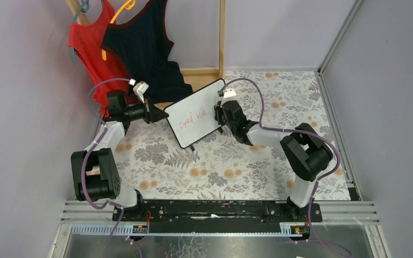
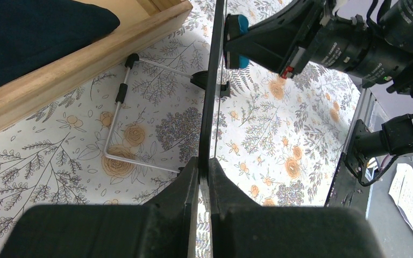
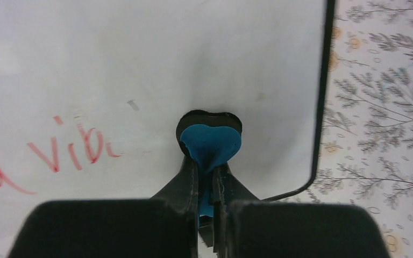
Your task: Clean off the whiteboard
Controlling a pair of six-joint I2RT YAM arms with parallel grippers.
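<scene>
Of my two tools, the left tool (image 2: 204, 164) pinches the left rim of the one whiteboard (image 1: 196, 113) standing on the tabletop (image 1: 236, 172), the right tool (image 3: 209, 180) pinches the one blue eraser (image 3: 211, 144) against the right part of its face, and I fear a hard wipe could twist the board from that thin rim grip.

Lilac walls (image 1: 27, 80), floral tablecloth (image 1: 220, 172)
</scene>
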